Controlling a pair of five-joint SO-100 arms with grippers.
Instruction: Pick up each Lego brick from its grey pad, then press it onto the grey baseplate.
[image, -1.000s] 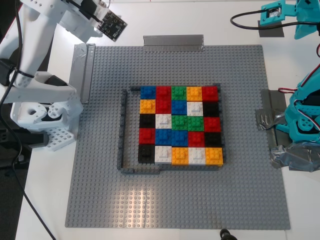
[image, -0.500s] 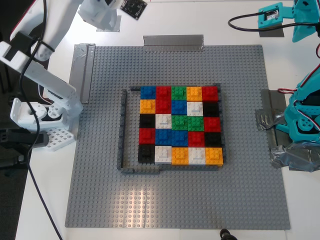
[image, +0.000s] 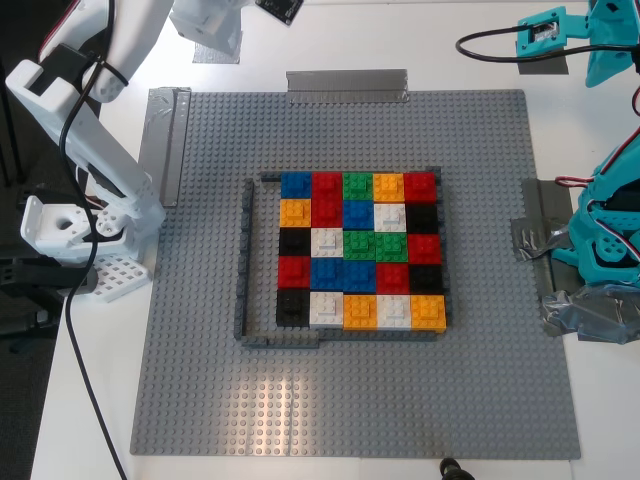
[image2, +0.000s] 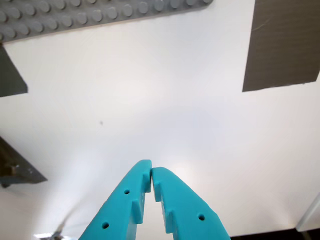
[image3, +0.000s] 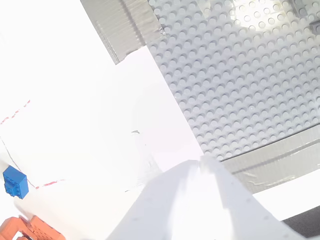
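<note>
Several Lego bricks (image: 360, 250) in red, blue, green, orange, white and black are packed into a square on the grey baseplate (image: 200, 380), inside a thin dark grey frame. My first gripper (image2: 151, 172), teal, is shut and empty over the white table, beside a grey pad (image2: 282, 45). It shows at the exterior view's top right (image: 603, 55). My second gripper (image3: 202, 165), white and overexposed, looks shut and empty past the baseplate's corner (image3: 240, 75). A loose blue brick (image3: 14, 182) and an orange plastic part lie on the table near it.
Long grey tape strips (image: 347, 85) hold the baseplate's edges. The white arm's base (image: 85, 230) stands at the exterior view's left. The teal arm's base (image: 605, 240) stands on tape at its right. A cable (image: 490, 35) runs near the teal gripper.
The white arm has moved a little toward the exterior view's top edge, so its camera board is now partly out of that picture. The teal arm has barely moved. The bricks are unchanged.
</note>
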